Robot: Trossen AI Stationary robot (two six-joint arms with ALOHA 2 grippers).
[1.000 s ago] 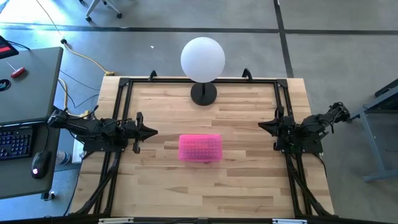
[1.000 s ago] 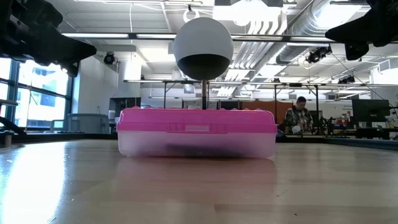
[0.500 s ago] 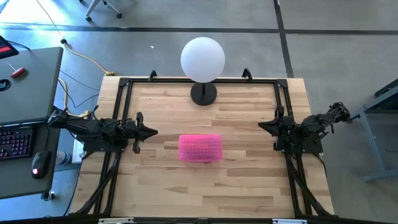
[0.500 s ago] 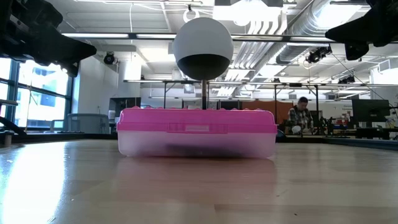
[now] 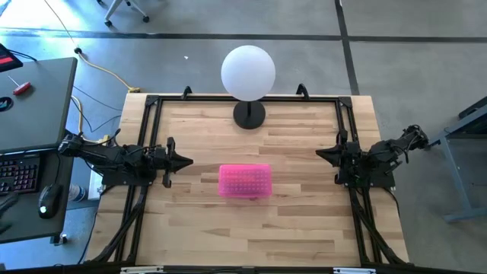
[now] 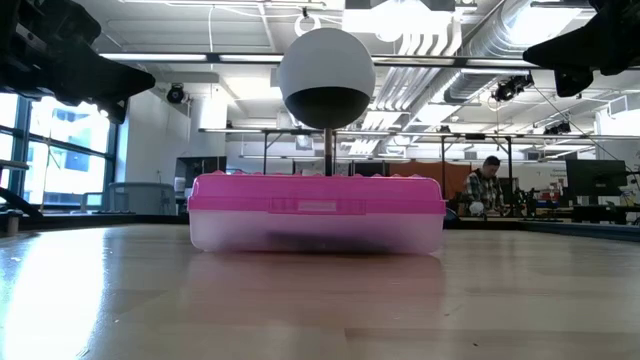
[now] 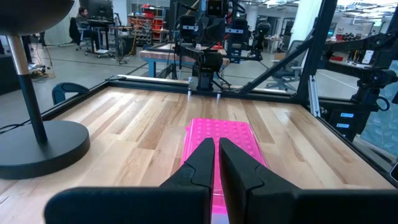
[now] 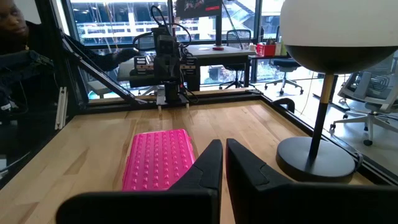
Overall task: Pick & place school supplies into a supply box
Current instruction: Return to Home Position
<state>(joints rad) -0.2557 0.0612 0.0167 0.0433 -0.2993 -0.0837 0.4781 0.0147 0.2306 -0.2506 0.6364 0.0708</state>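
The supply box (image 5: 245,181), clear plastic with a pink textured lid, rests on its base in the middle of the table with the lid closed; it also shows in the low view (image 6: 316,212). No pens, pencils or scissors show loose anywhere. My left gripper (image 5: 189,160) is slightly open and empty above the table's left side, pointing toward the box (image 7: 219,138). My right gripper (image 5: 319,154) is shut and empty above the table's right side, pointing toward the box (image 8: 158,158).
A white globe lamp (image 5: 248,73) on a black round base (image 5: 249,115) stands at the table's far middle. A black metal frame (image 5: 152,106) runs along the table's edges. A person (image 6: 484,186) sits far behind the table.
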